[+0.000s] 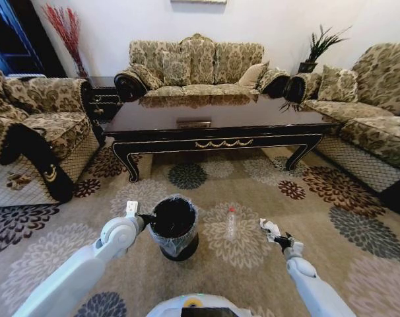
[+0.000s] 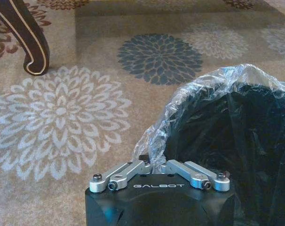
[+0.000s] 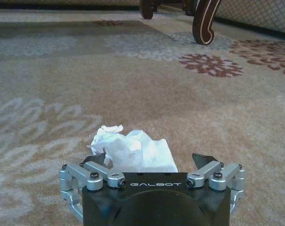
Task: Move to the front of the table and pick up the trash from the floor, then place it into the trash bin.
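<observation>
The trash bin (image 1: pixel 174 226), black with a crinkly plastic liner, stands on the floor (image 1: pixel 206 274) in front of the table (image 1: pixel 213 122). My left gripper (image 1: pixel 146 217) is shut on the bin's rim; in the left wrist view the gripper (image 2: pixel 154 163) pinches the liner at the edge of the trash bin (image 2: pixel 236 141). A pale bottle (image 1: pixel 231 223) lies right of the bin. Farther right lies crumpled white paper (image 1: pixel 270 228). My right gripper (image 1: pixel 280 240) sits low at it. In the right wrist view this gripper (image 3: pixel 150 159) is open, with the paper (image 3: pixel 133 150) between its fingers on the carpet.
Patterned sofas surround the table: one on the left (image 1: pixel 35 132), one behind (image 1: pixel 197 66), one on the right (image 1: pixel 371 112). Curved table legs show close by (image 2: pixel 27 40) and farther off (image 3: pixel 203 21). Open carpet lies between me and the table.
</observation>
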Robot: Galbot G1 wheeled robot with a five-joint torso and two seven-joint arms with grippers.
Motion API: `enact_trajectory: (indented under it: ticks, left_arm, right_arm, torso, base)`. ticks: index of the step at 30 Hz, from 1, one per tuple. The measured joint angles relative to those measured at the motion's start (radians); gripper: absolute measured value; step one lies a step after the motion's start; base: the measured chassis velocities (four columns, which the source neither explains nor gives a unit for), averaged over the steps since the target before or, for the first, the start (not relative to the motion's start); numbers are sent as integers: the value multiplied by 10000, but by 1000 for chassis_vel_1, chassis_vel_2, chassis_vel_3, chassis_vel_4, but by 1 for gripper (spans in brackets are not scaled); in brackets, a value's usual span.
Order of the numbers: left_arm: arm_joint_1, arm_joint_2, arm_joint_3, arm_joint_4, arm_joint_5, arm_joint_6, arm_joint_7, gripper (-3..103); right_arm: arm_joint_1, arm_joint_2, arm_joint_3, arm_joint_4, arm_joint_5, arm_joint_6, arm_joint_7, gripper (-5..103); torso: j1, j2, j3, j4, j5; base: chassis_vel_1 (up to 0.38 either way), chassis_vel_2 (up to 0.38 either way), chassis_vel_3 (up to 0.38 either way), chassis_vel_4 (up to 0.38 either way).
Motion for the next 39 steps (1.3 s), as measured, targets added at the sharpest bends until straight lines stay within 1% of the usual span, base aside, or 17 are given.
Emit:
enact_trajectory:
  ticks: [1,2,3,5,6,9,11,14,15,18,20,23,24,27,29,31,39]
  left_arm:
    - [-8,2,3,12,-5,0,-1,3]
    - [-16,4,8,23,-6,0,-1,3]
    - [-36,-2,21,63,-6,0,-6,3]
    - [-50,-43,31,104,-6,0,-12,3]
    - [-50,-43,31,104,-6,0,-12,3]
    - [-72,-120,66,170,4,0,-19,3]
    - [-77,-128,81,176,11,0,-20,3]
    - [-96,-150,120,187,20,-1,-23,3]
    - [-96,-150,120,187,20,-1,-23,3]
    - [-73,-165,128,192,30,-1,-23,3]
    - [-63,-166,127,192,32,-1,-23,3]
    - [-21,-191,119,209,37,-1,-23,3]
    - [-21,-191,119,209,37,-1,-23,3]
    - [-21,-220,150,207,37,-2,-12,3]
    - [-22,-225,167,206,39,-1,-10,3]
    - [-24,-238,198,198,46,-1,-2,3]
    - [-31,-333,304,129,99,-1,33,3]
  right_arm:
    - [64,17,-21,-100,-17,14,-38,103]
    - [109,33,-39,-176,-30,33,-78,103]
    - [199,86,-67,-366,-43,142,-232,99]
    - [227,145,-66,-443,-36,200,-265,89]
    - [227,145,-66,-443,-36,200,-265,89]
    - [222,170,54,-485,54,213,-280,73]
    - [198,146,83,-462,171,204,-333,73]
    - [144,52,143,-401,362,158,-432,57]
    - [144,52,143,-401,362,158,-432,57]
    - [83,27,187,-338,353,137,-442,40]
    - [68,30,199,-318,352,134,-442,40]
    - [-103,82,297,-116,352,115,-439,24]
    - [-103,82,297,-116,352,115,-439,24]
    - [-271,84,389,72,348,107,-426,8]
    - [-336,84,426,158,349,95,-418,8]
    - [-476,65,508,378,349,64,-397,1]
    - [-1529,-208,977,1942,611,-187,-197,0]
  torso:
    - [0,0,0,0,0]
    - [0,0,0,0,1]
    - [0,0,0,0,1]
    - [1,0,0,0,2]
    - [1,0,0,0,2]
    - [0,-1,0,0,1]
    - [0,0,0,0,1]
    - [0,0,-1,-1,0]
    - [0,0,-1,-1,0]
    - [0,-1,-1,-1,2]
    - [0,-1,-1,0,1]
    - [0,0,-1,0,3]
    - [0,0,-1,0,3]
    - [0,-1,-1,0,1]
    - [0,0,-1,-1,2]
    - [1,0,-1,0,3]
    - [0,0,-1,0,2]
  base:
    - [0,0,0,0]
    - [0,0,0,0]
    - [0,0,0,0]
    - [0,0,0,0]
    - [0,0,0,0]
    - [0,0,0,0]
    - [0,0,0,0]
    - [0,0,0,0]
    - [0,0,0,0]
    - [0,0,0,0]
    - [0,0,0,0]
    - [0,0,0,0]
    - [0,0,0,0]
    - [0,0,0,0]
    - [0,0,0,0]
    - [0,0,0,0]
    - [0,0,0,0]
